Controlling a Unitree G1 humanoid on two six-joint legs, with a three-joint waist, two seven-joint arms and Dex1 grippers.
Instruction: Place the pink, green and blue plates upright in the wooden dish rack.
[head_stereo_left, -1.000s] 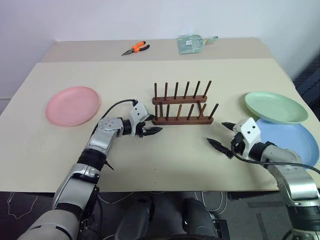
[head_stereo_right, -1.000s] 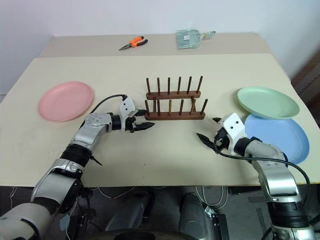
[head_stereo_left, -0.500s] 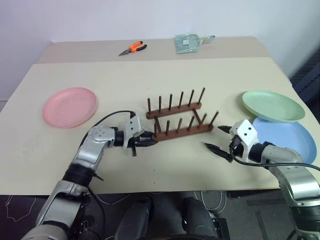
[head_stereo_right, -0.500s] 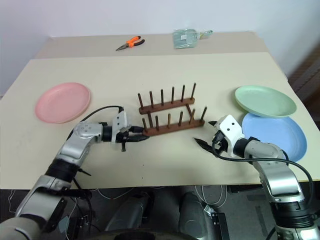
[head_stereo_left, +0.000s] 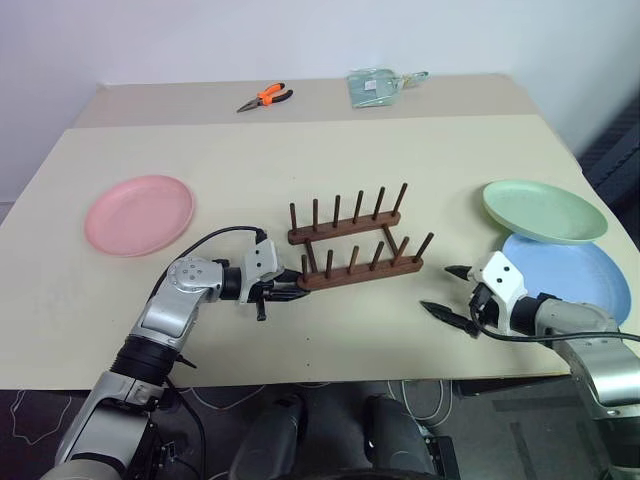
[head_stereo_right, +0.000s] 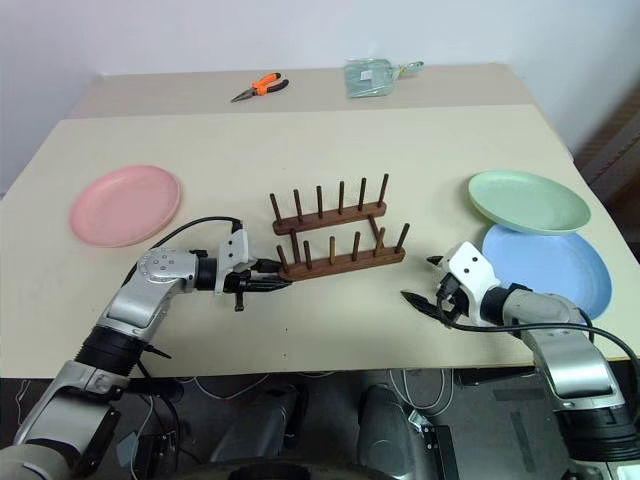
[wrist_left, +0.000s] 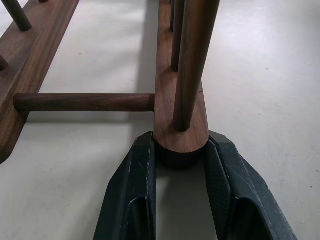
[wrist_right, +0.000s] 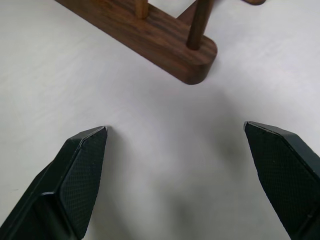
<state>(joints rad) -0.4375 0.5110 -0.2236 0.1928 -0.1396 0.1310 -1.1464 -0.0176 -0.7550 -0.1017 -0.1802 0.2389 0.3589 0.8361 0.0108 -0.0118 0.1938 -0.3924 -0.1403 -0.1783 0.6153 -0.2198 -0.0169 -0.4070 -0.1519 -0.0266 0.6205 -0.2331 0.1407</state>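
At the near middle of the beige table (head_stereo_left: 330, 150), the left gripper (head_stereo_left: 287, 291) is clamping the rounded left end of the near base bar of the wooden dish rack (head_stereo_left: 352, 248), both black fingers pressing its sides. The rack is lying with its long axis running left to right, slightly skewed, every slot empty. The right gripper (head_stereo_left: 452, 292) is hovering with its fingers wide apart, just right of the rack's other end. Close behind that arm, the green plate (head_stereo_left: 545, 211) is overlapping the far edge of the blue plate (head_stereo_left: 580, 280); the right arm looks best placed for both. The pink plate (head_stereo_left: 139, 214) is lying flat at far left, nearer the left arm.
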